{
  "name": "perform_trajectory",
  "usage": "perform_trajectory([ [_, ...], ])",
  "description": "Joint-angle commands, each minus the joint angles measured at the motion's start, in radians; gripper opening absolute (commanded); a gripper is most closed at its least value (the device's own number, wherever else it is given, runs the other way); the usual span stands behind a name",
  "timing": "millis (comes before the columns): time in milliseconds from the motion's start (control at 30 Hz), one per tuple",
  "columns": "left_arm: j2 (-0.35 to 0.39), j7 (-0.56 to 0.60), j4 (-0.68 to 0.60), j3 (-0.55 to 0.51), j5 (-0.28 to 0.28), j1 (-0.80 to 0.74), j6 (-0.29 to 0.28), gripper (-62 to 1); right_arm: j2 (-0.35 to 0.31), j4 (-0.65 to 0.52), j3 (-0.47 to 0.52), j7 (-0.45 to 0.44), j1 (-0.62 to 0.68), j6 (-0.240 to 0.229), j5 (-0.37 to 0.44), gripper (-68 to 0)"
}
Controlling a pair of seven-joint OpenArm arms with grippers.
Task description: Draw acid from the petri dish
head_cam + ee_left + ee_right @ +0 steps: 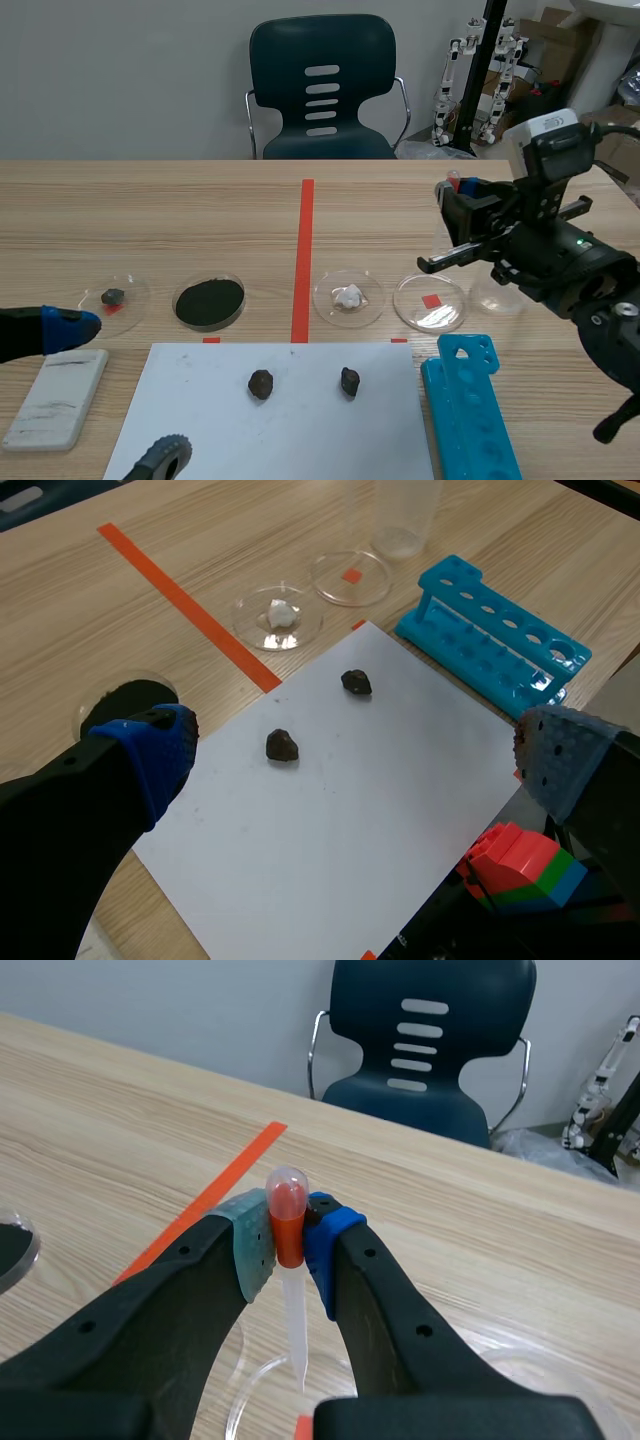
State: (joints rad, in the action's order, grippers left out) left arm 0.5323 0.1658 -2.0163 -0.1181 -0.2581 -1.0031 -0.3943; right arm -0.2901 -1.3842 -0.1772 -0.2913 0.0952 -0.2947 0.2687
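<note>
Right gripper (290,1245) is pinching a pipette (288,1260) by its red bulb, pads tight on both sides, stem pointing down. Its tip hangs over the petri dish (430,302), the one right of the centre tape line with a red mark showing through it; whether the tip touches the dish I can't tell. That dish is hemmed in. A clear cup (497,295) sits just beside its right rim, the far end of the blue tube rack (470,410) sits just beside its near rim, and the dish with a white lump (348,297) is near on its left, with a narrow gap. Bare wood runs from the dish row to the far table edge, where a chair (322,90) stands. Left gripper (355,770) has its fingers spread wide and holds nothing. It is raised well above the table at the near left, beside a white block (58,397), well apart from the task dish. A white sheet (270,410) fills the near middle, its right edge close along the rack, and carries two dark rocks (261,383) (349,380) that sit apart from each other. Left of the tape are a dish of black powder (209,301) and a dish with a small stone (113,297).
</note>
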Motion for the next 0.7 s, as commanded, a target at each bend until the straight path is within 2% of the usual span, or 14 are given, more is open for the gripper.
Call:
perform_trajectory([
  [0,-0.005,0.014,-0.011,0.006,-0.01,-0.007,0.0,1.4,0.002,-0.004,0.003,-0.038,-0.012,-0.011,0.003,-59.9],
  [367,-0.005,0.014,-0.011,0.006,-0.01,-0.007,0.0,1.4,0.002,0.052,-0.029,-0.106,-0.012,-0.013,0.003,-59.9],
  [667,-0.005,0.014,-0.011,0.006,-0.01,-0.007,0.0,1.4,0.003,0.053,-0.067,-0.122,-0.011,-0.008,0.0,-59.9],
])
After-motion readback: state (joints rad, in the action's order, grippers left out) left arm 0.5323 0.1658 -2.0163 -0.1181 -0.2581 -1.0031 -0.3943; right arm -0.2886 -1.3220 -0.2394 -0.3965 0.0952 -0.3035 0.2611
